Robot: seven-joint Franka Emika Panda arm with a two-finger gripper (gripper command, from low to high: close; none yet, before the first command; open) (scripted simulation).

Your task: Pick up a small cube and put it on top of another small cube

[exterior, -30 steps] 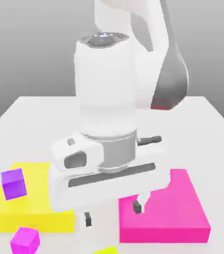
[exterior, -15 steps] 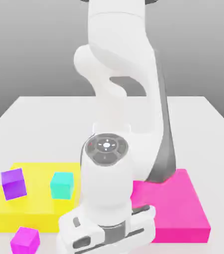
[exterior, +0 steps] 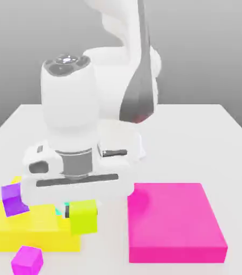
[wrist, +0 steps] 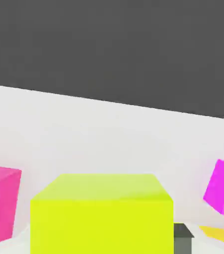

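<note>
My gripper is shut on the small lime yellow-green cube and holds it just above the near right corner of the flat yellow block. In the hand view the lime cube sits between the jaws, with one dark fingertip beside it. The teal cube is almost wholly hidden behind the held cube and the hand. A thin teal sliver shows at the lime cube's left edge in the exterior view.
A purple cube rests on the yellow block's left part. A small magenta cube lies on the white table in front of it. A big flat magenta block lies to the exterior view's right.
The open gripper dropped low at the table's front, shut on the lime cube, then rose and carried it to the exterior view's left, over the yellow block where the teal cube stood.
</note>
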